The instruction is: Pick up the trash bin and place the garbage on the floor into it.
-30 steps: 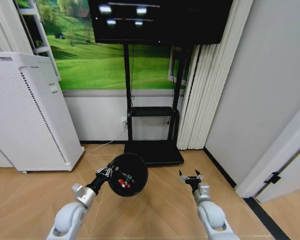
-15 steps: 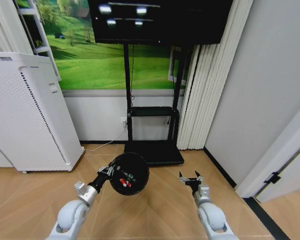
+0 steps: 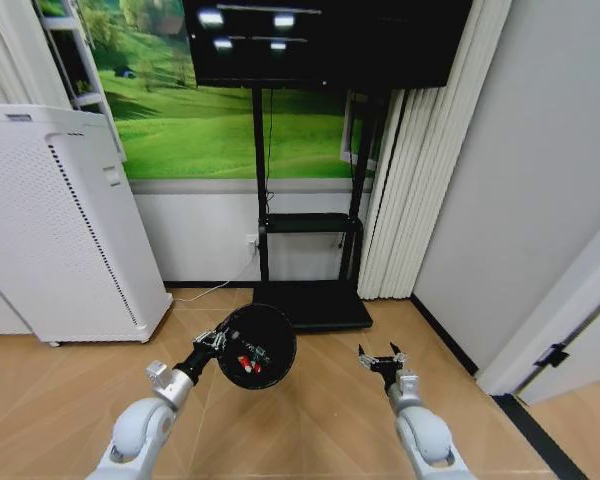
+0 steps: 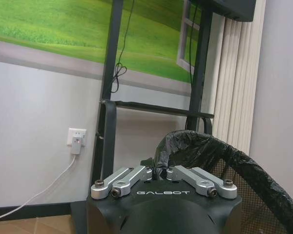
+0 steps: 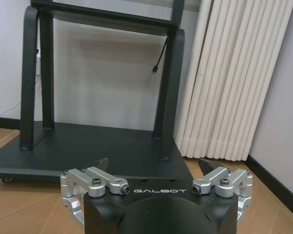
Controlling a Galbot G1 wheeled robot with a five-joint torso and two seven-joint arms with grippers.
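Observation:
The trash bin [image 3: 263, 338] is black and round, and it hangs above the wooden floor, tipped so its mouth faces me. My left gripper [image 3: 213, 342] is shut on its left rim. In the left wrist view the left gripper [image 4: 156, 171] pinches the black liner at the rim of the trash bin [image 4: 234, 165]. Small red and red-and-white garbage [image 3: 248, 364] lies inside the bin. My right gripper [image 3: 382, 357] is open and holds nothing, low over the floor to the right of the bin. In the right wrist view the right gripper [image 5: 154, 168] points at the stand's base.
A black TV stand [image 3: 310, 225] with a flat base [image 5: 88, 146] stands just behind the bin. The tall white perforated cabinet [image 3: 60, 230] is at the left, pale curtains [image 3: 410, 180] and a grey wall are at the right. A cable and wall socket [image 4: 76, 139] sit by the stand.
The whole head view has shifted slightly, so the camera moved. The bin, the left gripper on its rim and the open right gripper keep nearly the same places.

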